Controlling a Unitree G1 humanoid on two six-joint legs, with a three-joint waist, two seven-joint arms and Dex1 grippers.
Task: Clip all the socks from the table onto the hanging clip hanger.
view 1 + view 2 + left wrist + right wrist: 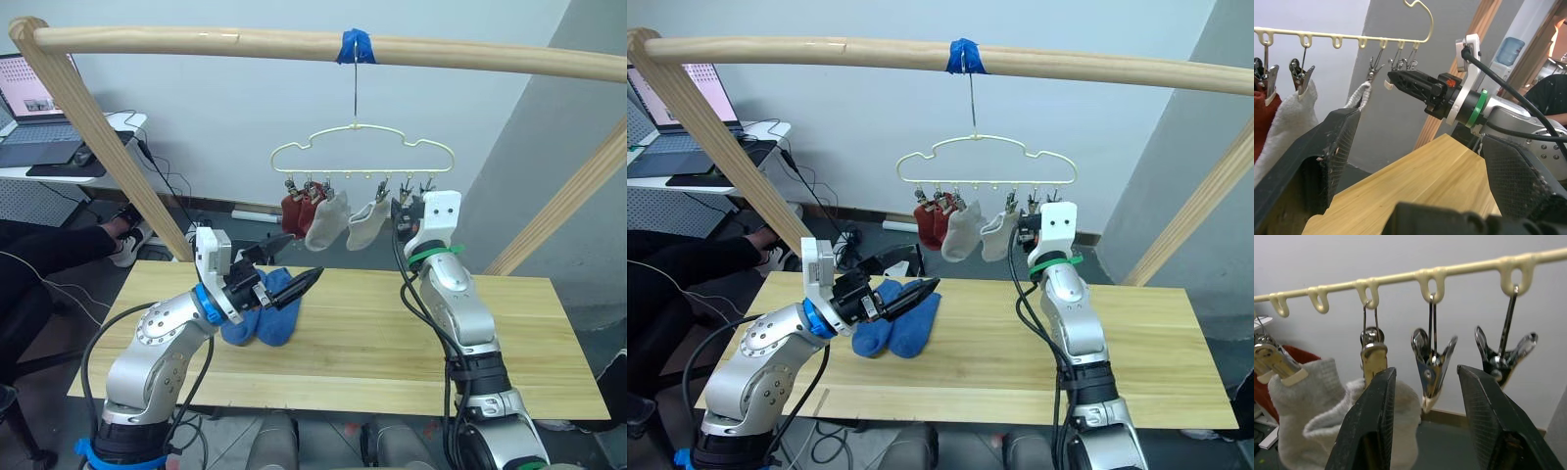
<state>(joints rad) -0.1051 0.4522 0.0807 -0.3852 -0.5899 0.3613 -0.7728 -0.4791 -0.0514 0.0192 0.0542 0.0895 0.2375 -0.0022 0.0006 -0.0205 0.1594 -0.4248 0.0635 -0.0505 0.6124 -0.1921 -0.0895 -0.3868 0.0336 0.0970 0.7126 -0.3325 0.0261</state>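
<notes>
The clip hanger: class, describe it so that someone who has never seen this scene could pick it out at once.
Find the thick wooden pole across the top, wrapped with blue tape. From that tape a long hook drops to the clip hanger, a thin pale gold wire with a wavy, cloud-like outline. Unlike the pole, it carries small metal clips, holding rust red socks and light grey socks.

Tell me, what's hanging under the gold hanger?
Under the clip hanger hang two rust red socks and two light grey socks. Nearer the right gripper, two clips hang bare. The red pair overlap, partly hiding each other.
</notes>
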